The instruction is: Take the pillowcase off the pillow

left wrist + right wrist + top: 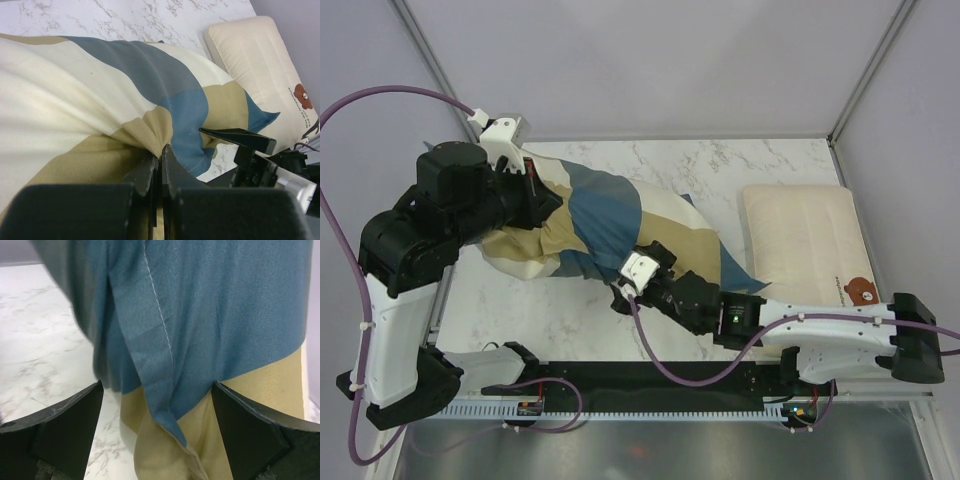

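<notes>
On the counter point(720, 165), slantwise across the middle: the pillowcase point(610, 215), in big rectangular blocks of steel blue, tan and cream. Looks loose and empty, creased and gathered toward the far-left end, with a pointed blue corner poking out at the right. Has no pillow in it. From the right wrist, shows loose blue folds with a pale stitched seam running down and a tan panel below.

At the left end, bunched tan cloth caught in the left gripper point(161, 162), fingers pressed together on the fold, the fabric fanning out from the pinch. At the near edge of the case, the right gripper point(157, 435), fingers spread wide, a drooping blue-and-tan fold hanging between them. Cannot tell whether the cloth touches either finger.

Just beside the case on the right: the bear-print pillow point(800, 245), cream, lying flat along the counter's right side, brown bear at the near corner. Meets the case's blue corner at its left edge, leaving little bare counter there. Along the near side, the right arm point(840, 335) stretched leftward. From both arms, purple cables point(380, 100) in wide loops. Around the counter, plain grey walls point(650, 60).
</notes>
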Robot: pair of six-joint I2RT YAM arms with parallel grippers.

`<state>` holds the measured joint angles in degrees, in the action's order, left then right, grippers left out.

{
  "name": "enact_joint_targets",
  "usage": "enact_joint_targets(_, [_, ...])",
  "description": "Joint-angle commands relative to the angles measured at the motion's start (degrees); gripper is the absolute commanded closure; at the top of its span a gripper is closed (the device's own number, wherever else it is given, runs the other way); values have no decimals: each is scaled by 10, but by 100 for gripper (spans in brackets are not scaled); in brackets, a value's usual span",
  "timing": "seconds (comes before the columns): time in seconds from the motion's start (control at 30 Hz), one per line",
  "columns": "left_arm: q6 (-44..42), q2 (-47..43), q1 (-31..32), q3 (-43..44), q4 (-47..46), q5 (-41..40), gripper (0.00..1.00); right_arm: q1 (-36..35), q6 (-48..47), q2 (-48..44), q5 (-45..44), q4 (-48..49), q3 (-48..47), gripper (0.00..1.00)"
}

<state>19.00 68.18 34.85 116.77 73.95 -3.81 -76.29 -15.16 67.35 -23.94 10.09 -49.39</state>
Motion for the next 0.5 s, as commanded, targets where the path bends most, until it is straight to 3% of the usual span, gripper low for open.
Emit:
enact_joint_targets(0.0, [-11, -15, 1, 41, -82, 44, 98, -3, -60, 59, -165, 118, 4, 2])
enact_joint_targets(0.07, [-10, -13, 2, 43, -83, 64, 98, -3, -77, 84, -179, 149, 0, 12])
enact_joint_targets(0.1, [-10, -14, 2, 43, -82, 68, 98, -3, -78, 101, -181, 159, -4, 37])
enact_joint_targets(0.17, [-14, -13, 2, 43, -82, 66, 98, -3, -77, 112, -171, 155, -14, 56])
enact_joint_targets(0.27, [-26, -10, 2, 49, -82, 42, 98, -4, -39, 117, -95, 65, -75, 100])
enact_joint_targets(0.43, [-60, 22, 2, 100, -87, -41, 98, -17, 61, 103, 74, -58, -192, 100])
enact_joint_targets(0.47, [-77, 27, 2, 113, -104, -64, 90, -16, 83, 103, 97, -90, -228, 100])
